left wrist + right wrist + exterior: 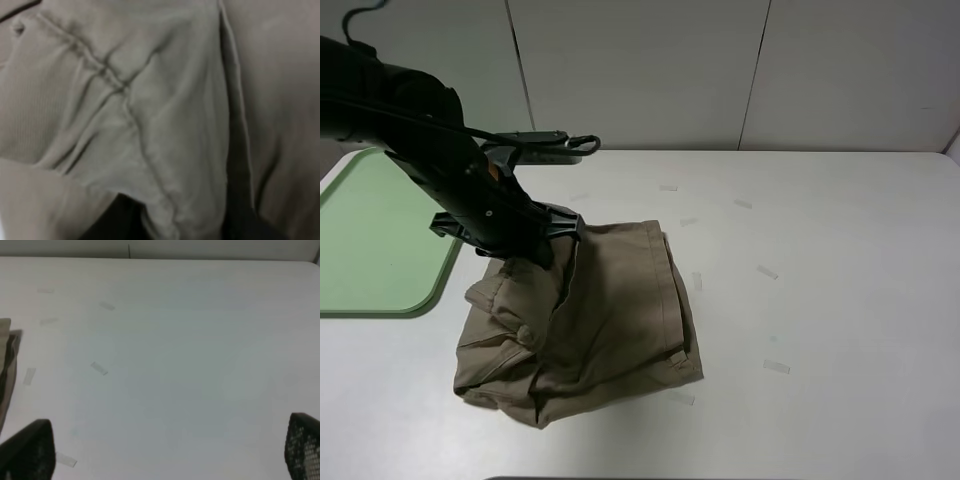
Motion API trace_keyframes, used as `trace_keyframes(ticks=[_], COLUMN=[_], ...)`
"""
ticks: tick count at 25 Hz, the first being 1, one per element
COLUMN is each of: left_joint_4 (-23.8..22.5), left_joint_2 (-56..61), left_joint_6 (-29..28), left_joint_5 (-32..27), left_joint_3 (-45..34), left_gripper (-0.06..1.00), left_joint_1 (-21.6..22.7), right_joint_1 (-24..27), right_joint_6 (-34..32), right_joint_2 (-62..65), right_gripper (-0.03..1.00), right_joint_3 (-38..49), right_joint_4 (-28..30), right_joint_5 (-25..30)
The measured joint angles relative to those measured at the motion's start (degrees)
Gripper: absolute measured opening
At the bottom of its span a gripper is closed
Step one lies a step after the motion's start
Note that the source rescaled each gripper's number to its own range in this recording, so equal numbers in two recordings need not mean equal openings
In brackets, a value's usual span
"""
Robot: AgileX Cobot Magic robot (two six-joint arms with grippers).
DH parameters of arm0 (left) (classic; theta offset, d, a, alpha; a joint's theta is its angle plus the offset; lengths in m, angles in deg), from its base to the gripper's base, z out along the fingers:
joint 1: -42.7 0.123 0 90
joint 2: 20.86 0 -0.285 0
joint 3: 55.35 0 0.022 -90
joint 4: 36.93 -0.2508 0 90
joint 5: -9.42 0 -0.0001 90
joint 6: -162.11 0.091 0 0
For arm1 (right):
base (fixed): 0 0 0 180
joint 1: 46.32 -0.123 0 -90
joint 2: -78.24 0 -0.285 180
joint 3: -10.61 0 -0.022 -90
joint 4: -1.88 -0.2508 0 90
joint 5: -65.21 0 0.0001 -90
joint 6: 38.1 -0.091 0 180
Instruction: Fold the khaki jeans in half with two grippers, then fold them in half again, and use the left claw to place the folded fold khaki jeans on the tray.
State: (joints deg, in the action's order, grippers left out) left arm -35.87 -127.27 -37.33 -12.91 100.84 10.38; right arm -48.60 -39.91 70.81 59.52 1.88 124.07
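The khaki jeans (605, 320) lie folded in a thick bundle on the white table, left of centre. The left claw (535, 250), on the black sleeved arm, is down on the bundle's far left part, where the cloth is drawn up toward it. In the left wrist view tan cloth (150, 110) fills the frame, and a bunched fold sits between the dark fingertips (112, 222). The mint-green tray (430, 295) lies at the left edge, empty. The right gripper (170, 455) is open over bare table; it is out of the exterior high view.
Several small strips of clear tape (767, 272) are stuck to the white table (820, 250) right of the jeans. A dark grey part of the left arm shows against the table's far edge by the wall. An edge of the jeans (7, 365) shows in the right wrist view.
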Motion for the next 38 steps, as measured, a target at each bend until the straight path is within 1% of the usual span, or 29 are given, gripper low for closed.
trace_keyframes(ticks=[2, 3, 4, 5, 6, 7, 8, 10, 13, 17, 20, 22, 27, 30, 33, 35, 38], left_joint_4=[0.1, 0.3, 0.9, 1.7, 2.5, 2.7, 3.0, 3.0, 3.0, 3.0, 3.0, 3.0, 3.0, 3.0, 2.1, 1.7, 1.7], left_joint_2=[-1.1, -1.4, -1.6, -1.7, -1.7, -1.7, -1.6, -1.6, -1.0, 2.1, 4.6, 5.9, 6.8, 6.9, 6.9, 6.9, 6.3], left_joint_6=[0.0, -0.1, -0.4, -0.9, -1.1, -1.2, -1.2, -1.2, -1.2, -1.2, -1.2, -1.2, -1.7, -1.7, -1.7, -1.7, -1.8], left_joint_5=[2.3, 3.4, 4.5, 5.4, 6.1, 6.8, 7.3, 7.8, 7.4, 5.5, 2.9, -0.2, -10.3, -12.9, -12.2, -9.7, -4.6], left_joint_3=[0.0, 0.0, -0.1, -0.1, -0.1, -0.1, -0.1, -0.1, -0.1, -0.1, -0.1, -0.1, -0.1, -0.8, -3.1, -4.9, -7.2], left_gripper=[0.36, 0.42, 0.51, 0.66, 0.79, 0.86, 0.91, 0.97, 0.99, 1.00, 1.00, 1.00, 1.00, 1.00, 1.00, 1.00, 1.00], left_joint_1=[-0.7, -0.9, -1.1, -1.1, -1.1, -1.1, -1.1, -1.1, -1.1, -0.9, -0.6, -0.2, 2.3, 4.5, 6.5, 7.5, 7.8], right_joint_1=[0.0, 0.0, 0.0, 0.0, 0.0, 0.0, 0.0, 0.0, 0.0, 0.0, 0.0, 0.0, 0.0, 0.0, 0.0, 0.0, 0.0], right_joint_6=[0.0, 0.0, 0.0, 0.0, 0.0, 0.0, 0.0, 0.0, 0.0, 0.0, 0.0, 0.0, 0.0, 0.0, 0.0, 0.0, 0.0], right_joint_2=[0.0, 0.0, 0.0, 0.0, 0.0, 0.0, 0.0, 0.0, 0.0, 0.0, 0.0, 0.0, 0.0, 0.0, 0.0, 0.0, 0.0], right_gripper=[1.00, 1.00, 1.00, 1.00, 1.00, 1.00, 1.00, 1.00, 1.00, 1.00, 1.00, 1.00, 1.00, 1.00, 1.00, 1.00, 1.00], right_joint_3=[0.0, 0.0, 0.0, 0.0, 0.0, 0.0, 0.0, 0.0, 0.0, 0.0, 0.0, 0.0, 0.0, 0.0, 0.0, 0.0, 0.0], right_joint_4=[0.0, 0.0, 0.0, 0.0, 0.0, 0.0, 0.0, 0.0, 0.0, 0.0, 0.0, 0.0, 0.0, 0.0, 0.0, 0.0, 0.0], right_joint_5=[0.0, 0.0, 0.0, 0.0, 0.0, 0.0, 0.0, 0.0, 0.0, 0.0, 0.0, 0.0, 0.0, 0.0, 0.0, 0.0, 0.0])
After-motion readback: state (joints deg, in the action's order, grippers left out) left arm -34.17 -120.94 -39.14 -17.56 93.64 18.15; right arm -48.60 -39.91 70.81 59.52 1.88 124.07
